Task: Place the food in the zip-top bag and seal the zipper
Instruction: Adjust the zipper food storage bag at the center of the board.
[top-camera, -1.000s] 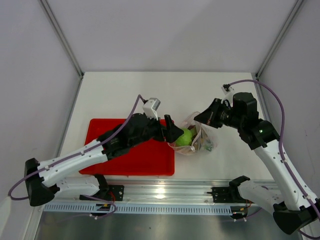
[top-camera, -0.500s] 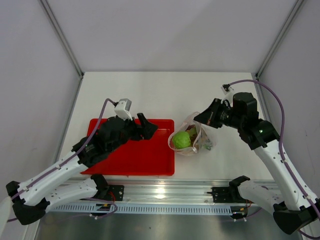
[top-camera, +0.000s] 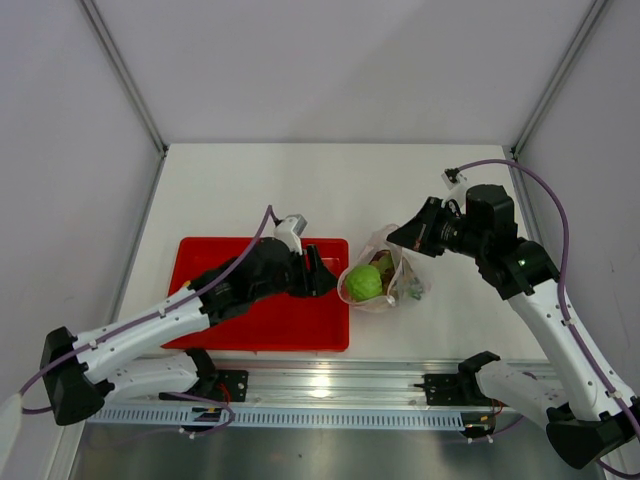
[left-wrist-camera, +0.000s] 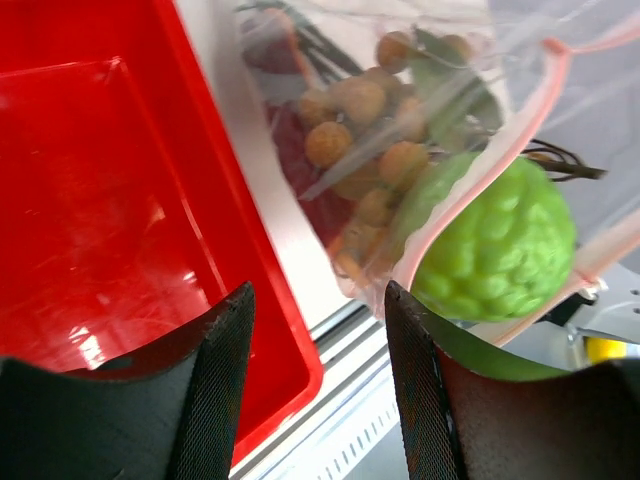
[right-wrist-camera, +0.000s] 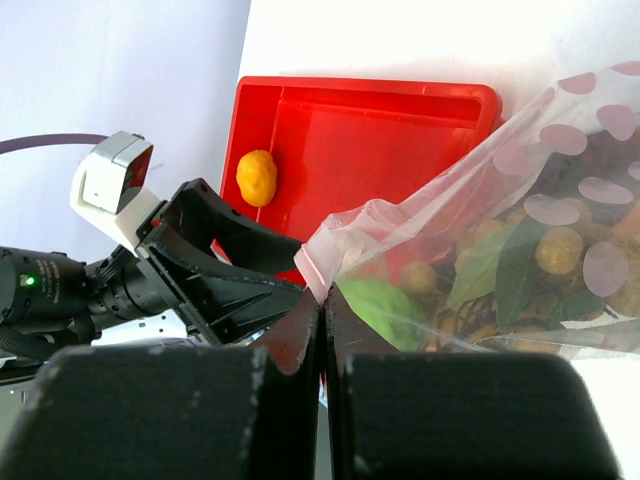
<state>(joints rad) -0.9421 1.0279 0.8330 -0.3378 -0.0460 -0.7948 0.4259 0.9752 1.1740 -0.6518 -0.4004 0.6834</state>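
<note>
The bag (top-camera: 388, 272) lies on the table (top-camera: 300, 190) just beside the tray (top-camera: 250, 330). It is thin, crinkly and limp, so the stiffer zipper (left-wrist-camera: 497, 160) looks the best hold. The right gripper (right-wrist-camera: 322, 300) is pinched tight on the mouth edge, lifting it. The green ball (left-wrist-camera: 495, 245) sits in the mouth, likely to roll. The yellow ball (right-wrist-camera: 256, 177) lies in the tray, small and probably slippery. The left gripper (left-wrist-camera: 318, 300) hangs partly open, empty, near the bag.

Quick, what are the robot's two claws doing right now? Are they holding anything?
Left gripper: open, holding nothing.
Right gripper: shut on the zip-top bag, pinching its edge.
</note>
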